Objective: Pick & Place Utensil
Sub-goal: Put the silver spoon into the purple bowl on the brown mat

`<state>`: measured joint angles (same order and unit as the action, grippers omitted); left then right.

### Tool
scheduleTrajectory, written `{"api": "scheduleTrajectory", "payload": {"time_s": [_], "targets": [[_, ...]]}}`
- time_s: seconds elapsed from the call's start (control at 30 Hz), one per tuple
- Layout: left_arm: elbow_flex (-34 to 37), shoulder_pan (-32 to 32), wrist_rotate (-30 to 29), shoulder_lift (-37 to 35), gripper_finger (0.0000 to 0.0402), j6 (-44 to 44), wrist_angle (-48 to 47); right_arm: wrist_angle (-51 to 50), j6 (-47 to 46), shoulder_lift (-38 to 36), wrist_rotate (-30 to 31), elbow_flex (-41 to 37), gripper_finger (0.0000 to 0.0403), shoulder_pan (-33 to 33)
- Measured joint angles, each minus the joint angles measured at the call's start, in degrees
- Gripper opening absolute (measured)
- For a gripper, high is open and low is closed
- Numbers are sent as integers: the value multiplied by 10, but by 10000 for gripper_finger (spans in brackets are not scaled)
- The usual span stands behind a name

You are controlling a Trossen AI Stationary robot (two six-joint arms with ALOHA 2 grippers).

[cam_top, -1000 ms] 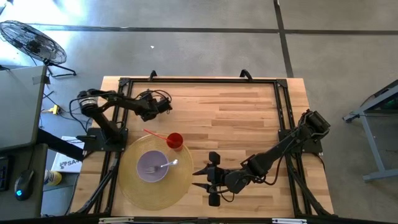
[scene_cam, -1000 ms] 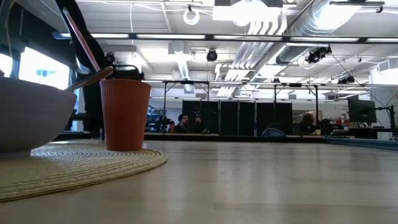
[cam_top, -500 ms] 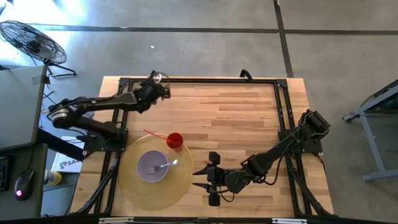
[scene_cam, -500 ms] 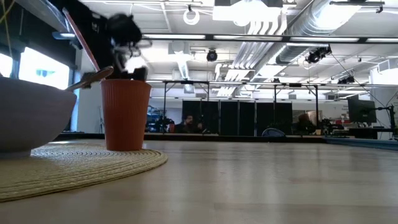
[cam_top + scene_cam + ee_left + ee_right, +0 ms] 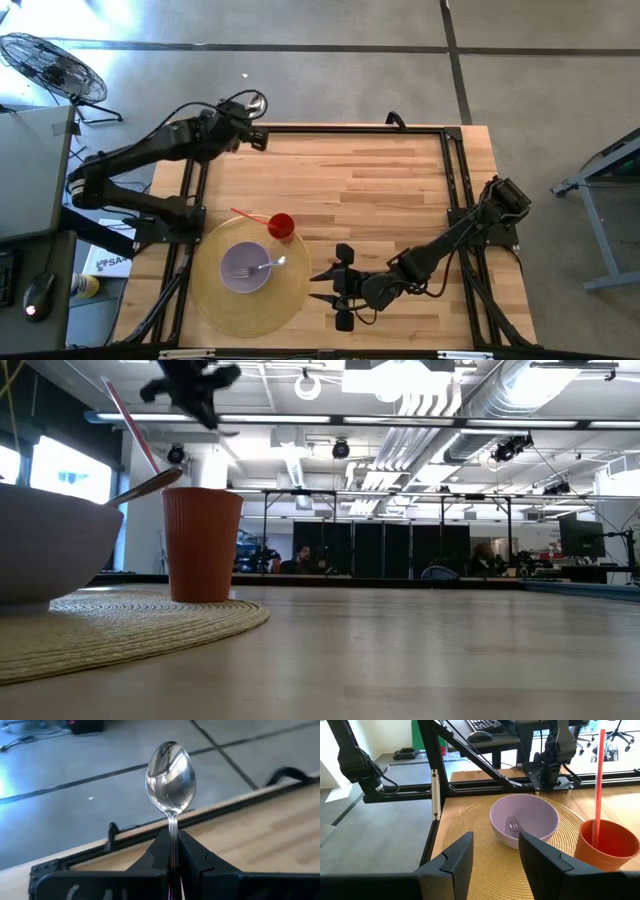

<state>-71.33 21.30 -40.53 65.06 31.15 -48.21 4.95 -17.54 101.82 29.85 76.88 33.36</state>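
Note:
My left gripper (image 5: 246, 118) is raised over the table's far left corner and shut on a shiny metal spoon (image 5: 170, 777), whose bowl (image 5: 257, 100) points out past the far edge. The low view shows this gripper (image 5: 195, 385) high above the orange cup (image 5: 202, 545). A lilac bowl (image 5: 244, 267) with a fork (image 5: 268, 265) in it sits on a round yellow placemat (image 5: 215, 305). The cup (image 5: 281, 226) holds a red straw (image 5: 250, 216). My right gripper (image 5: 325, 287) is open, raised beside the placemat's right rim, facing the bowl (image 5: 522, 825). My left gripper pinches the spoon's handle just below the bowl, at the neck (image 5: 172, 837), between its two fingers. The spoon runs along the fingers, its bowl sticking out ahead of them. It is lifted clear of the table. The rest of the handle shows between the fingers.
A black frame (image 5: 320, 128) runs along the table's far and side edges. Bare wooden tabletop (image 5: 380, 190) lies in the middle and right. A fan (image 5: 50, 65) stands on the floor beyond the far left corner.
My left arm has risen and swung from above the table's left part toward the far left corner, carrying the spoon up with it; the spoon's bowl now reaches past the far edge. Bowl, fork, cup and my right arm have kept still.

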Motion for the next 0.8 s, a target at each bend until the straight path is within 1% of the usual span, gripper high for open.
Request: {"api": "scheduleTrajectory", "payload": {"time_s": [0.13,0.3,0.43,0.6,0.8], "targets": [[-68,-75,16,0,11,6,-77,0,-1,0,0,0,152,0],[-118,-193,29,0,11,33,-125,0,-3,0,1,0,152,0],[-128,-297,37,0,11,63,-140,0,-4,0,2,0,152,0],[-129,-411,85,3,11,100,-144,0,-4,0,2,0,151,0],[-130,-544,96,29,11,161,-142,0,-4,0,17,0,151,0]]}}
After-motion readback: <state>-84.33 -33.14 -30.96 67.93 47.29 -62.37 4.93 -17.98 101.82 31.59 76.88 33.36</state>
